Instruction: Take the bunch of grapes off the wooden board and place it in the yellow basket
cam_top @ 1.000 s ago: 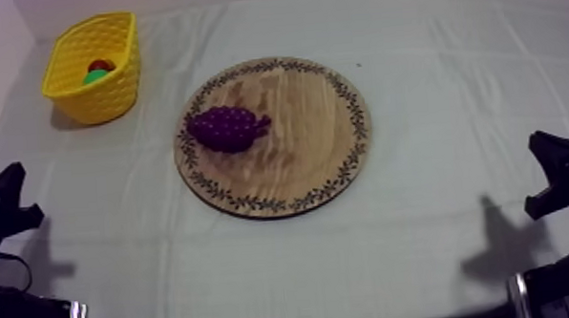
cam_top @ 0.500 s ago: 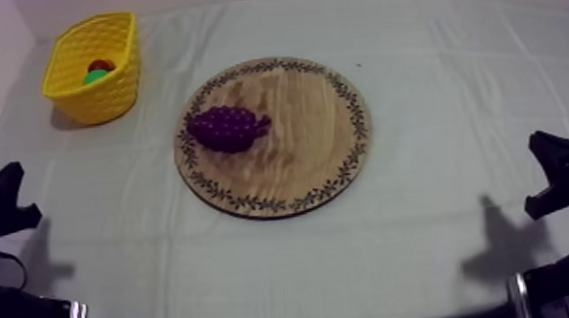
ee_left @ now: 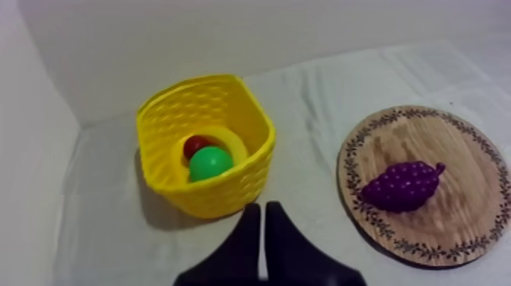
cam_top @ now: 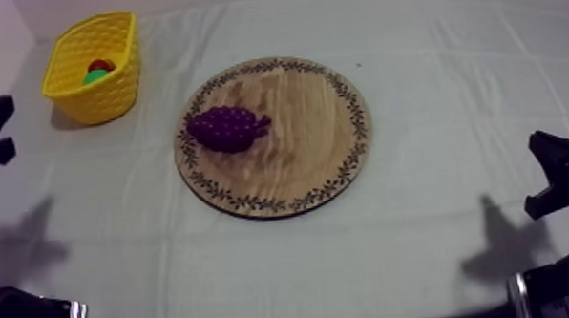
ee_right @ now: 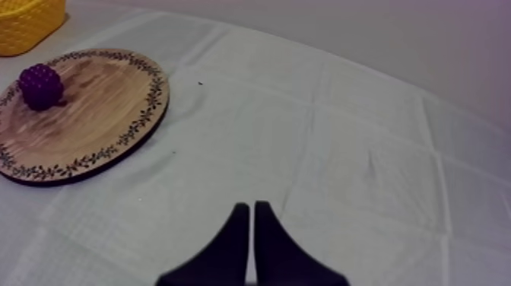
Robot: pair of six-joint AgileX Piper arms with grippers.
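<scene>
The purple bunch of grapes lies on the left part of the round wooden board with a patterned rim, apart from the yellow basket at the far left, and both the left gripper, near that basket, and the right gripper, at the near right, have their jaws pressed together on nothing.

Bunch of grapes: was deep purple, knobbed all over. Wooden board: was pale honey-brown with streaky grain; its rim bore a ring of dark brown leaf-and-sprig pattern; its outer edge was dark. Yellow basket: was bright yellow throughout, walls in a woven lattice pattern. Small red fruit: was red. Round fruit beside it: was bright green. Cloth: was grey-white, plain, crossed by faint fold lines. Left gripper and right gripper: were black, unpatterned. Wall: was off-white, plain
</scene>
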